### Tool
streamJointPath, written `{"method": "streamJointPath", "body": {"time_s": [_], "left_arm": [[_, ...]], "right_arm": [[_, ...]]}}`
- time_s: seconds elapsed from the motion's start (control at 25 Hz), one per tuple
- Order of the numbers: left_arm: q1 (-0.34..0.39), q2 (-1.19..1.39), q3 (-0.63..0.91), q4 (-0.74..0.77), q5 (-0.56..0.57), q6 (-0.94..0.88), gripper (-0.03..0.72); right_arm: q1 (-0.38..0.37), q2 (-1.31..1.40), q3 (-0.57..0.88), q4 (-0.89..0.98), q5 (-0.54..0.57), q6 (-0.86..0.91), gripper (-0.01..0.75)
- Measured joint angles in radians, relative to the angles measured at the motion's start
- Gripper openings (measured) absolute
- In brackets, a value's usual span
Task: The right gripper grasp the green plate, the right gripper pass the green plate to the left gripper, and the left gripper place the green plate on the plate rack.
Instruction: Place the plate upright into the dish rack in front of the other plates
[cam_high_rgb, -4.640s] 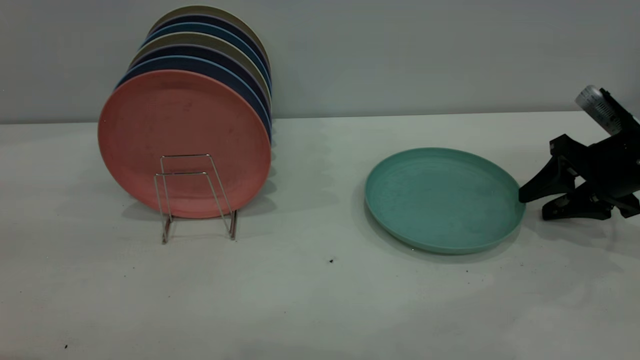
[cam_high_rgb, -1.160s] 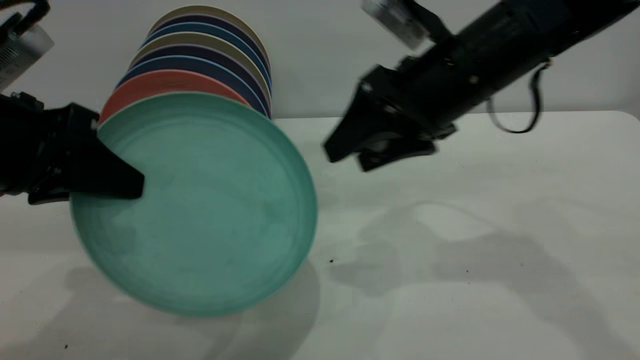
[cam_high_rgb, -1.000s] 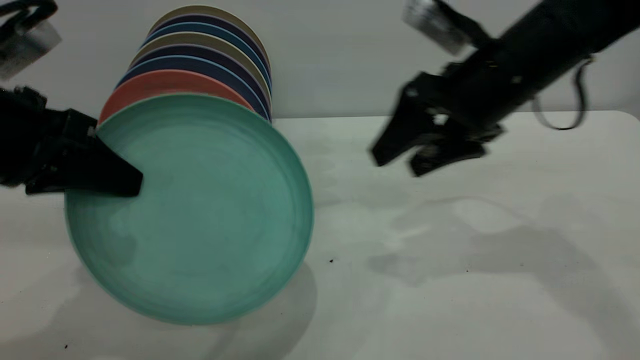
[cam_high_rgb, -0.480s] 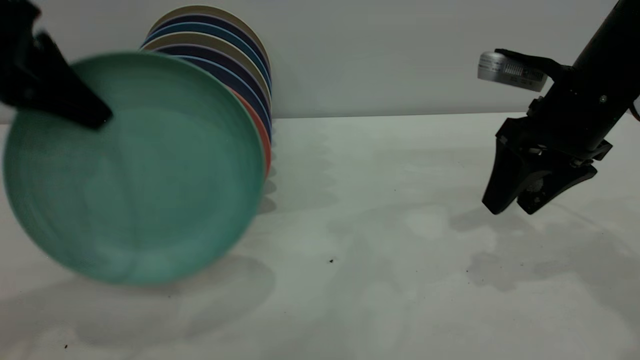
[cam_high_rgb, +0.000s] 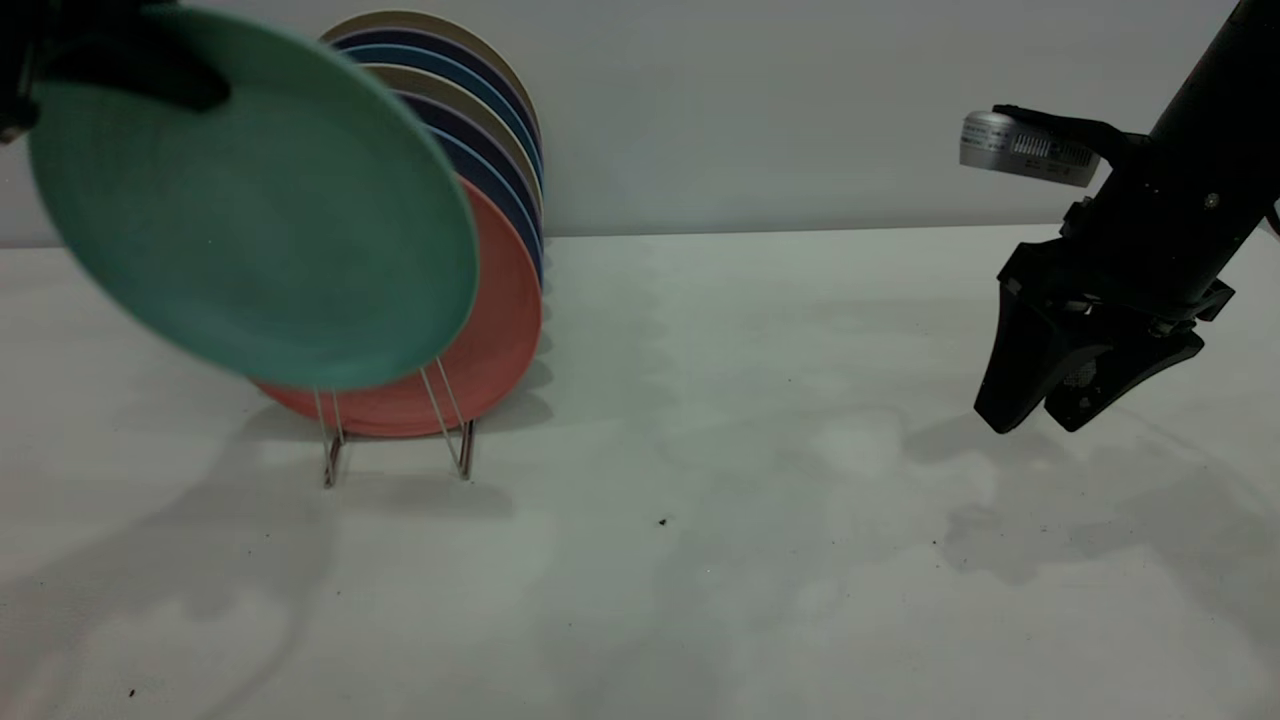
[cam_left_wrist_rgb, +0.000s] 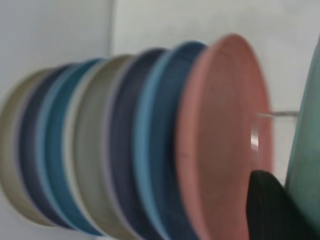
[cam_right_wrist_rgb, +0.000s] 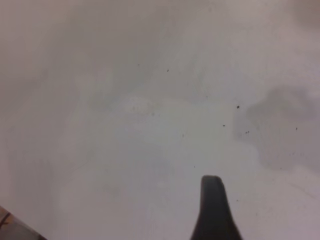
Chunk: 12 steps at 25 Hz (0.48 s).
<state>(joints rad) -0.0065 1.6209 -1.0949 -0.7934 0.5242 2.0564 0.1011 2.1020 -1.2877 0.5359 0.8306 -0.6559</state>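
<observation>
The green plate (cam_high_rgb: 250, 220) hangs tilted in the air at the far left, in front of the salmon-pink plate (cam_high_rgb: 500, 320). My left gripper (cam_high_rgb: 200, 92) is shut on its upper rim. In the left wrist view the green plate (cam_left_wrist_rgb: 307, 165) shows edge-on beside one dark finger (cam_left_wrist_rgb: 270, 205). The plate rack (cam_high_rgb: 466, 455) stands below the plate, its front wire loops showing under the plate's lower edge. My right gripper (cam_high_rgb: 1040, 420) hangs open and empty at the far right, just above the table. One of its fingers (cam_right_wrist_rgb: 212, 210) shows over bare table.
Several dark blue and beige plates (cam_high_rgb: 480, 130) stand upright in the rack behind the salmon-pink plate, seen edge-on in the left wrist view (cam_left_wrist_rgb: 125, 145). The white table (cam_high_rgb: 750, 450) runs between rack and right gripper. A grey wall is behind.
My left gripper has raised the green plate and swung it left, in front of the rack, uncovering the front wire loops. The right gripper has risen and moved sideways.
</observation>
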Motion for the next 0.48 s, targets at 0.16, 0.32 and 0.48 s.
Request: {"method": "streamJointPath", "body": {"time_s": [0.16,0.32,0.48], "left_arm": [[0.000,0.000,0.000,-0.083,-0.036,0.045,0.095],[0.000,0.000,0.000,-0.093,-0.072,0.045,0.095],[0.000,0.000,-0.001,-0.094,-0.094,0.045,0.095]], "right_arm": [[0.000,0.000,0.000,0.000,-0.010,0.001,0.554],[0.000,0.000,0.000,-0.002,-0.039,0.001,0.554],[0.000,0.000,0.000,-0.003,-0.053,0.001,0.554]]}}
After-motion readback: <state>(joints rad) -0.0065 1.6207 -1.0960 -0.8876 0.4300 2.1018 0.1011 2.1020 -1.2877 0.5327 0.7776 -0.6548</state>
